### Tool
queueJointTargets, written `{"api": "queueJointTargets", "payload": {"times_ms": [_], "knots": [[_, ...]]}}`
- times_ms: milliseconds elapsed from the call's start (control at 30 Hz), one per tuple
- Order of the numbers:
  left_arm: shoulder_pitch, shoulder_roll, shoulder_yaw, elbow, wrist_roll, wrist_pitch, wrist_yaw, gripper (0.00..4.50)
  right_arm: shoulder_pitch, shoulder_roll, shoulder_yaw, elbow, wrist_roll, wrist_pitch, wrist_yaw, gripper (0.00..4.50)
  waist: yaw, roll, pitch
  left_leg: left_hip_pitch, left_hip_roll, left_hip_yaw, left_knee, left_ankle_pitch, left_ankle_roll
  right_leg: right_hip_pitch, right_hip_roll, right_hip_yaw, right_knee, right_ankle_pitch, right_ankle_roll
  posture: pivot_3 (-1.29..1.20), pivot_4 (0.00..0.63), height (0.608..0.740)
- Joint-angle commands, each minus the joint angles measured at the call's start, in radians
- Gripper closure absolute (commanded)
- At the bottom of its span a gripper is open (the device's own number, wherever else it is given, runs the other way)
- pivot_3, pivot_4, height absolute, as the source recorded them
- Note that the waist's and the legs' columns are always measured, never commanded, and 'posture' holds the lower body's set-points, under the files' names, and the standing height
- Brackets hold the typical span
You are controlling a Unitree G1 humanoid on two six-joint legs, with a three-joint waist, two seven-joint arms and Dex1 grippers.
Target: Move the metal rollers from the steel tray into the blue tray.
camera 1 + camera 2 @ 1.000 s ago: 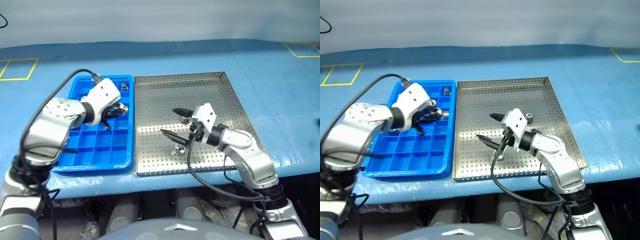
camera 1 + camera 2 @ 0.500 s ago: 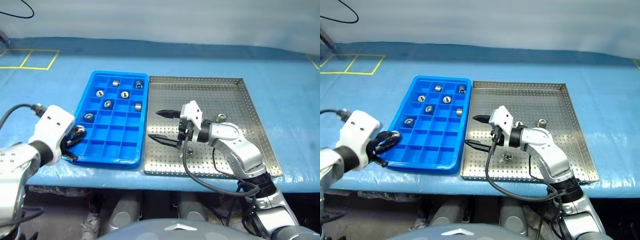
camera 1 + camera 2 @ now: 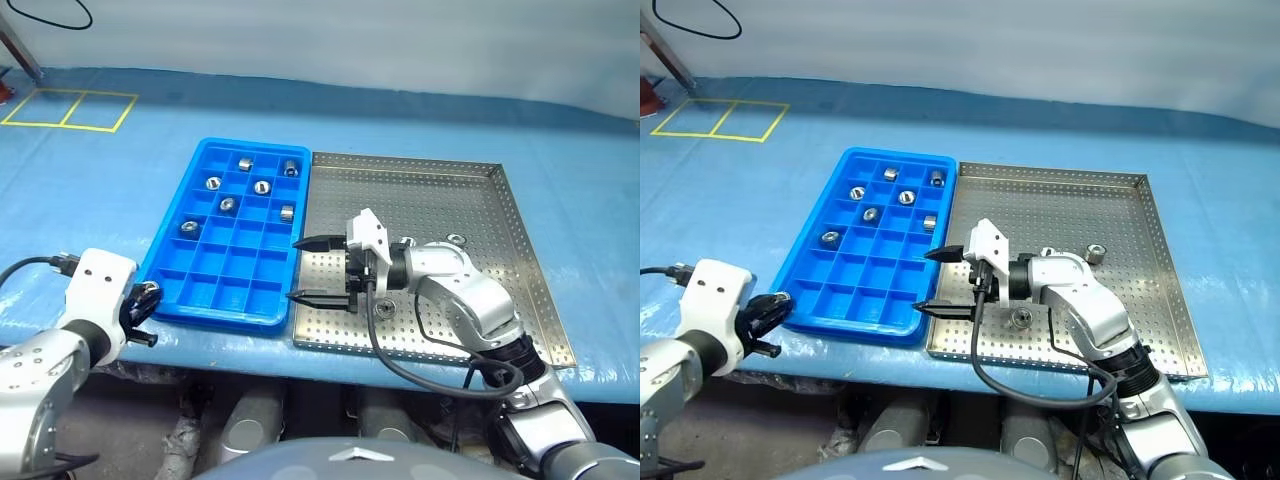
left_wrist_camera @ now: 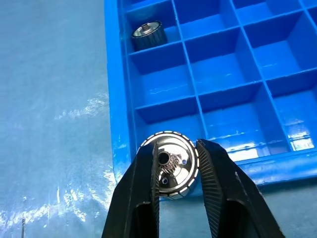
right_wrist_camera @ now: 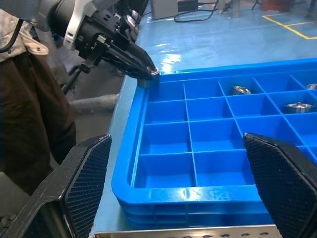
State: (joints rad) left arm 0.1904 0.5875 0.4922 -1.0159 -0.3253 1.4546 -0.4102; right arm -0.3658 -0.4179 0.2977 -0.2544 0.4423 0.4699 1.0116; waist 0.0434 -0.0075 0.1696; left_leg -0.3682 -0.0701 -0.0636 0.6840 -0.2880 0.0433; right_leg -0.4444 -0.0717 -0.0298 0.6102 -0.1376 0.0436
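**Supervisor:** Where are your two arms compared with a second ago?

**Me:** A second ago my left gripper was over the blue tray, in among the compartments. Since then I have pulled it back, and it now sits at the tray's near left corner, just at the outer rim. Its jaws are clenched on one of the metal rollers; the left wrist view shows the shiny ring pinched between the two black fingers. The camera has also swung, so both trays sit differently in the head views; I don't count that as the trays moving.

**Supervisor:** And the right side?

**Me:** My right gripper has its jaws spread wide, with nothing between them. A second ago it was over the middle of the steel tray; it has since moved towards the blue tray and hangs over the seam where the two trays meet, its tips pointing at the blue one.

**Supervisor:** Where are the other rollers?

**Me:** Several lie in the blue tray's far compartments, well beyond the left jaws, one per cell. On the steel tray, one roller lies just behind the right jaws by the wrist, and another sits further off, towards the tray's far right side.
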Motion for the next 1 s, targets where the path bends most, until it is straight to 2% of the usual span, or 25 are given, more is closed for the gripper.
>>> {"api": "queueJointTargets", "payload": {"times_ms": [33,367,400,533,667,733,800,900,1000], "knots": [[-0.023,-0.001,-0.011,-0.003,0.003,-0.011,0.013,3.53,-0.010,0.005,-0.004,-0.045,0.020,0.004,0.004,0.00,0.000,0.000,0.000,0.000,0.000,0.000,0.000,0.000,0.000,0.000,0.000,0.000,0.000,0.000,0.000,0.13,0.150,0.740],[-0.095,0.034,-0.053,0.071,0.006,-0.057,0.017,3.53,0.015,0.000,-0.015,-0.075,0.014,0.008,-0.027,0.00,-0.007,0.000,0.000,0.000,0.002,0.000,0.000,-0.001,-0.002,0.000,0.002,-0.001,0.000,0.000,0.000,0.07,0.150,0.740],[-0.095,0.037,-0.056,0.074,0.006,-0.063,0.017,2.95,0.018,-0.001,-0.018,-0.078,0.014,0.009,-0.030,0.00,-0.008,0.000,0.000,0.000,0.003,0.000,0.000,-0.001,-0.003,0.000,0.003,-0.001,0.000,0.000,0.000,0.07,0.150,0.740],[-0.131,0.015,-0.048,0.089,-0.008,-0.042,0.022,1.83,0.028,-0.006,-0.026,-0.087,0.013,0.008,-0.047,0.00,-0.010,0.000,0.000,0.000,0.006,0.000,-0.001,-0.002,-0.004,-0.001,0.006,-0.001,0.000,-0.001,-0.001,0.05,0.150,0.740],[-0.148,0.018,-0.057,0.090,-0.007,-0.056,0.023,1.83,0.033,-0.009,-0.031,-0.093,0.014,0.008,-0.060,0.00,-0.014,0.000,0.000,0.001,0.009,0.000,0.000,-0.003,-0.006,0.000,0.008,-0.001,0.000,0.000,-0.003,0.04,0.150,0.740],[-0.185,-0.013,-0.055,0.079,-0.028,-0.093,0.015,1.83,0.036,-0.014,-0.036,-0.094,0.010,0.007,-0.068,0.00,-0.016,0.000,0.000,0.001,0.010,0.000,0.000,-0.003,-0.007,0.000,0.009,-0.001,0.000,-0.001,-0.004,0.03,0.150,0.740],[-0.262,-0.085,-0.080,0.075,-0.070,-0.133,0.012,1.83,0.039,-0.024,-0.049,-0.094,-0.002,0.006,-0.088,0.00,-0.013,-0.001,0.000,0.001,0.010,0.000,0.000,-0.003,-0.007,0.000,0.009,-0.002,0.000,-0.001,-0.004,0.01,0.150,0.740],[-0.352,-0.202,-0.170,0.106,-0.150,-0.176,-0.009,1.83,0.051,-0.062,-0.078,-0.095,-0.051,0.009,-0.145,0.00,-0.011,-0.001,0.000,0.001,0.010,0.000,0.001,-0.003,-0.007,0.002,0.009,-0.003,-0.001,0.000,-0.004,-0.02,0.150,0.740],[-0.387,-0.200,-0.357,0.195,-0.129,-0.279,-0.039,1.83,0.090,-0.119,-0.117,-0.112,-0.099,0.026,-0.204,0.00,-0.022,-0.003,-0.002,0.001,0.009,0.002,0.002,-0.003,-0.006,0.002,0.008,-0.001,-0.001,0.001,-0.004,-0.09,0.150,0.740]]}}
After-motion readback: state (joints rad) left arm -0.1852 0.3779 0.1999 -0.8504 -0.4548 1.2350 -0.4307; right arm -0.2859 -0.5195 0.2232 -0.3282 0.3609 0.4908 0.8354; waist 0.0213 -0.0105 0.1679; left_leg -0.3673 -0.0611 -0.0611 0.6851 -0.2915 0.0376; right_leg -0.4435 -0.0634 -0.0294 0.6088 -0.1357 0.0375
